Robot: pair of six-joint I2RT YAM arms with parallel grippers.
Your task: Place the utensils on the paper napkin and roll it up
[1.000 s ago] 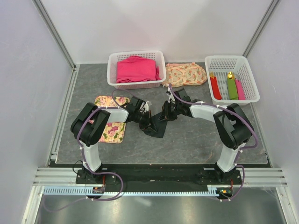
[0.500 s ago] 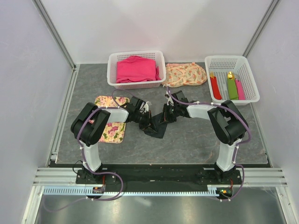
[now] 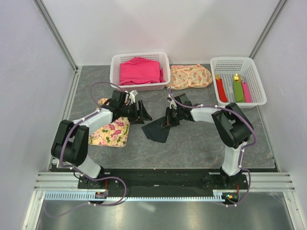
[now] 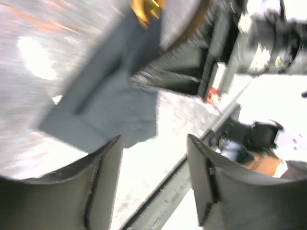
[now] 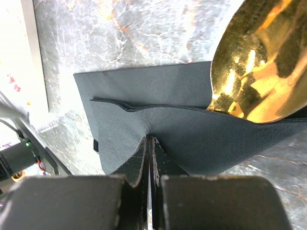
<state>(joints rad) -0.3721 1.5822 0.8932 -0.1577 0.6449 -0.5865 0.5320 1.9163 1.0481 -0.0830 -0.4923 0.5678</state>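
The black paper napkin (image 3: 157, 129) lies on the grey table between the two arms, part of it folded over. My right gripper (image 3: 167, 122) is shut, its fingertips pressing on the folded layer. A gold spoon bowl (image 5: 259, 62), one of the utensils, sticks out from under that fold. The rest of the utensils is hidden by the paper. My left gripper (image 3: 143, 115) hangs open to the left of the napkin (image 4: 103, 103), nothing between its fingers (image 4: 108, 172). A gold head (image 4: 146, 9) shows blurred at the top of the left wrist view.
A floral mat (image 3: 112, 132) lies under the left arm. At the back stand a white basket (image 3: 115, 72) with pink cloth, a floral cloth (image 3: 191, 75), and a second white basket (image 3: 259, 96) holding red, green and pink rolls.
My left gripper has opened, let go of the napkin and swung back to the left. The right gripper is shut and pressing on the napkin's fold.
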